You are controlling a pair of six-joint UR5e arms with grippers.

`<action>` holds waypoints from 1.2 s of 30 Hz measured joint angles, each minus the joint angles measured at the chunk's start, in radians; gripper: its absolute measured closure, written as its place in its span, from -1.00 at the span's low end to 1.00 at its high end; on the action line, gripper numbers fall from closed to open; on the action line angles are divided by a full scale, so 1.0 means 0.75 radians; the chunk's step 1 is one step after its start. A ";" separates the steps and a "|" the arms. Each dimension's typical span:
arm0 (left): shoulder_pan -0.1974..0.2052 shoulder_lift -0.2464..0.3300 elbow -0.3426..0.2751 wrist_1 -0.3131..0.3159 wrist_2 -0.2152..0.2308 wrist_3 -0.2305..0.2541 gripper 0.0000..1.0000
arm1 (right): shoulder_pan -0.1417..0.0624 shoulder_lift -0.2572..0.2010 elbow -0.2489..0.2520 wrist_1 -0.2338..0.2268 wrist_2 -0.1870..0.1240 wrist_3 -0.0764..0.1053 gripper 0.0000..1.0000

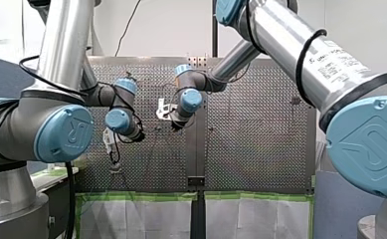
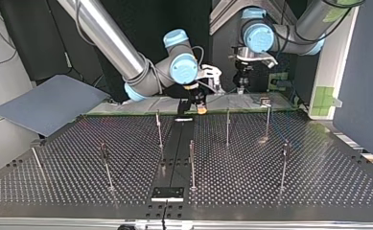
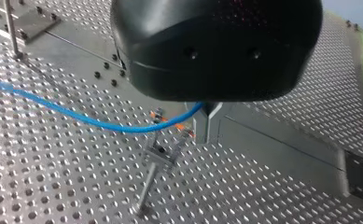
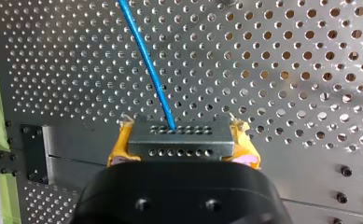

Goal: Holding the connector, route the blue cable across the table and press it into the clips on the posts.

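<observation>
1. At the left of the table, my left gripper (image 3: 208,136) hangs low over the perforated table (image 3: 53,186). Its metal fingers (image 3: 202,126) look clenched on the blue cable (image 3: 76,116), though the black body hides the exact place of contact.
2. Just beside these fingers stands a thin post (image 3: 146,186) with a clip (image 3: 164,148) on top. The cable passes over this clip, between its orange parts, but I cannot tell if it is seated.
3. I judge that the step in hand is pressing the cable into this clip. The next move calls for a short, straight push down, with the cable kept taut and in line with the clip opening.
4. From the left fingers the cable runs in a soft curve low over the table, apart from the surface, toward the other arm.
5. Further right, near the table's middle, my right gripper (image 4: 181,142) grasps the grey connector (image 4: 177,137) between its yellow pads (image 4: 118,147). The cable leaves the connector's middle and goes straight ahead of the fingers.
6. The right grasp should stay firm, so the connector does not twist while the left side pushes.
</observation>
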 joint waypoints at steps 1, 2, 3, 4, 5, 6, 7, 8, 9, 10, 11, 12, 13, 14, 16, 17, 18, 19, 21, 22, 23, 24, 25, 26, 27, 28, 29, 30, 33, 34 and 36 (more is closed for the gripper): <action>0.000 -0.004 0.009 0.012 0.012 -0.006 1.00 | -0.003 0.000 0.000 -0.001 -0.002 -0.001 1.00; 0.000 -0.007 0.018 0.024 0.023 -0.011 1.00 | -0.006 0.000 0.000 -0.003 -0.003 -0.001 1.00; 0.001 -0.010 0.029 0.038 0.034 -0.019 1.00 | -0.009 0.001 0.000 -0.004 -0.004 -0.002 1.00; 0.002 -0.011 0.037 0.048 0.039 -0.024 1.00 | -0.012 0.001 0.000 -0.005 -0.004 -0.002 1.00; 0.004 -0.012 0.043 0.058 0.041 -0.028 1.00 | -0.015 0.002 0.001 -0.006 -0.004 -0.002 1.00; 0.009 -0.012 0.052 0.071 0.042 -0.033 1.00 | -0.020 0.003 0.001 -0.009 -0.005 -0.002 1.00; 0.013 -0.013 0.057 0.078 0.042 -0.036 1.00 | -0.024 0.004 0.001 -0.011 -0.007 -0.001 1.00; 0.017 -0.013 0.061 0.083 0.042 -0.038 1.00 | -0.028 0.004 0.001 -0.014 -0.008 -0.001 1.00; 0.023 -0.013 0.064 0.088 0.042 -0.040 1.00 | -0.034 0.005 0.001 -0.016 -0.011 -0.001 1.00; 0.028 -0.015 0.065 0.091 0.042 -0.040 1.00 | -0.037 0.006 0.001 -0.017 -0.013 0.000 1.00; 0.033 -0.019 0.066 0.091 0.041 -0.041 1.00 | -0.041 0.007 0.001 -0.018 -0.015 0.001 1.00; 0.040 -0.027 0.067 0.091 0.041 -0.040 1.00 | -0.046 0.008 0.001 -0.021 -0.018 0.002 1.00; 0.045 -0.035 0.067 0.091 0.040 -0.037 1.00 | -0.050 0.009 0.001 -0.025 -0.022 0.002 1.00; 0.050 -0.044 0.068 0.091 0.040 -0.033 1.00 | -0.052 0.011 0.001 -0.031 -0.028 0.003 1.00; 0.058 -0.065 0.068 0.097 0.041 -0.021 1.00 | -0.056 0.019 0.001 -0.044 -0.045 0.005 1.00; 0.060 -0.074 0.068 0.102 0.044 -0.017 1.00 | -0.057 0.024 0.001 -0.049 -0.054 0.005 1.00; 0.064 -0.084 0.070 0.110 0.049 -0.015 1.00 | -0.059 0.031 0.001 -0.053 -0.064 0.004 1.00; 0.067 -0.091 0.073 0.116 0.054 -0.013 1.00 | -0.060 0.036 0.001 -0.055 -0.071 0.004 1.00; 0.072 -0.099 0.084 0.128 0.070 -0.012 1.00 | -0.061 0.045 0.001 -0.062 -0.084 0.004 1.00; 0.074 -0.101 0.089 0.132 0.079 -0.011 1.00 | -0.061 0.047 0.001 -0.067 -0.089 0.005 1.00; 0.075 -0.103 0.093 0.136 0.087 -0.011 1.00 | -0.061 0.049 0.001 -0.072 -0.094 0.006 1.00; 0.078 -0.104 0.099 0.139 0.095 -0.011 1.00 | -0.062 0.051 0.001 -0.081 -0.101 0.008 1.00; 0.079 -0.104 0.103 0.140 0.099 -0.011 1.00 | -0.062 0.052 0.001 -0.089 -0.106 0.011 1.00; 0.082 -0.105 0.107 0.141 0.102 -0.011 1.00 | -0.063 0.053 0.001 -0.098 -0.110 0.014 1.00; 0.085 -0.105 0.111 0.142 0.106 -0.011 1.00 | -0.065 0.053 0.001 -0.110 -0.116 0.019 1.00; 0.087 -0.105 0.114 0.142 0.108 -0.011 1.00 | -0.067 0.054 0.001 -0.118 -0.120 0.022 1.00; 0.090 -0.105 0.116 0.141 0.111 -0.011 1.00 | -0.068 0.054 0.001 -0.125 -0.123 0.024 1.00; 0.093 -0.105 0.118 0.140 0.114 -0.011 1.00 | -0.071 0.054 0.001 -0.132 -0.127 0.027 1.00; 0.100 -0.109 0.121 0.141 0.117 -0.012 1.00 | -0.079 0.055 0.001 -0.150 -0.143 0.031 1.00; 0.102 -0.111 0.122 0.143 0.118 -0.012 1.00 | -0.081 0.055 0.001 -0.155 -0.149 0.032 1.00; 0.105 -0.117 0.127 0.147 0.123 -0.012 1.00 | -0.084 0.056 0.001 -0.166 -0.162 0.037 1.00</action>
